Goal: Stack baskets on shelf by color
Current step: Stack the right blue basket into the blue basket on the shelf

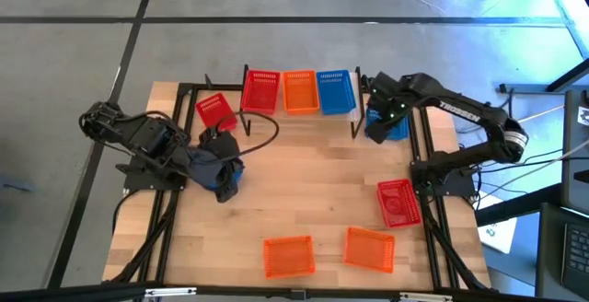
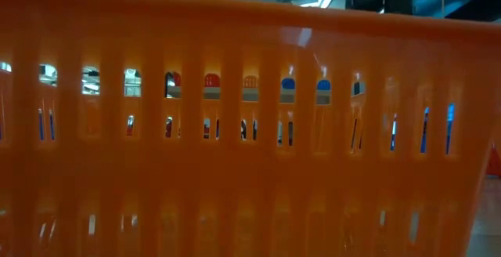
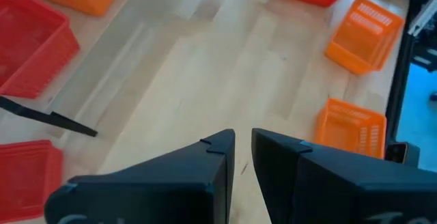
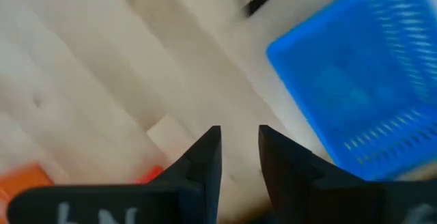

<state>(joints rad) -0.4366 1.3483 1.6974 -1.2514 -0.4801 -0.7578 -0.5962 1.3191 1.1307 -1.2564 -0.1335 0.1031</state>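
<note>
Two empty grippers, left (image 3: 244,149) and right (image 4: 239,145), jaws slightly parted; right arm (image 1: 469,111) reads "TROSSEN".

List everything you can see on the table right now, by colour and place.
red baskets: 3; on the shelf's left end, on the table just left of the shelf, by the table's right edge
orange baskets: 3; mid-shelf, two near the front edge
blue baskets: 2 clear; shelf's right end, on the table right of the shelf
blue shape: 1, mostly hidden under the left arm
shelf: 1, light wood, far side
table: 1, wood
left gripper: empty, over the table's left
right gripper: empty, by the loose blue basket
</note>
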